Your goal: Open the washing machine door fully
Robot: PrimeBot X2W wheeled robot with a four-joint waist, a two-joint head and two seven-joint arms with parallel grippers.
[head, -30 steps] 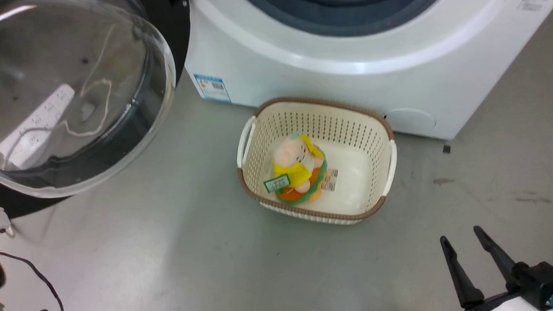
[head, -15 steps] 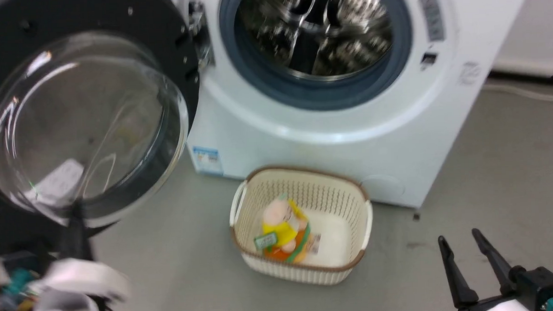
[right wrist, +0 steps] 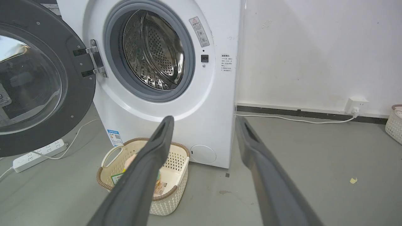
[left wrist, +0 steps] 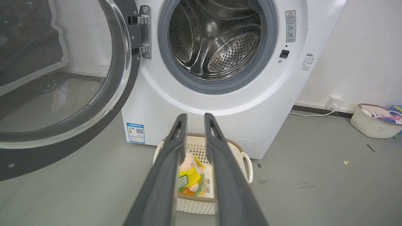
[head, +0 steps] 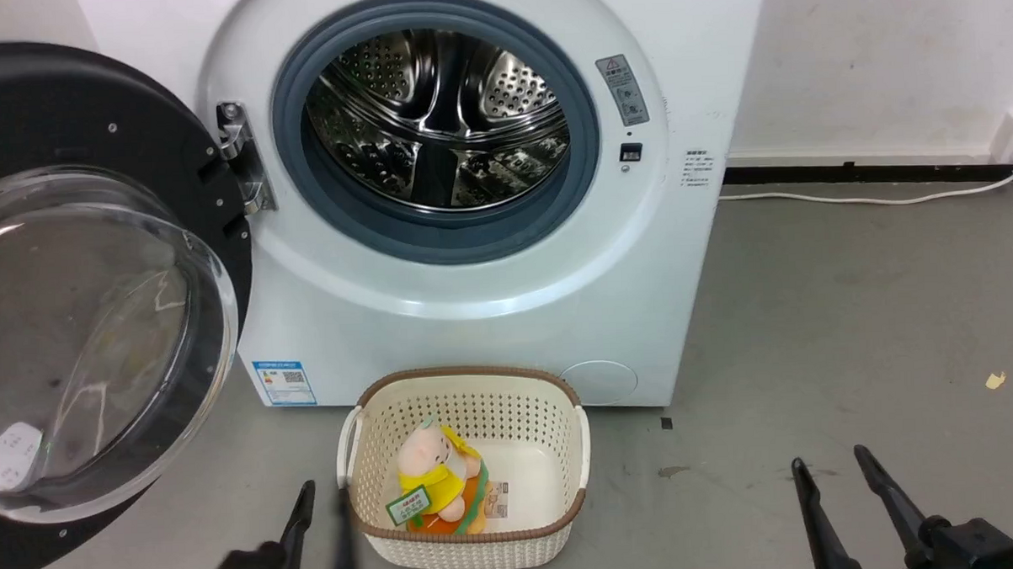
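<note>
Your left jaws are barely parted and your right jaws gape wide, both empty. The washing machine door stands swung wide, left of the washing machine. Opening looks finished; at most, nudge it further back.

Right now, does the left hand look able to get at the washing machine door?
Likely yes: the washing machine door hangs open on the left, and nothing stands between it and the empty left hand, low beside the basket.
</note>
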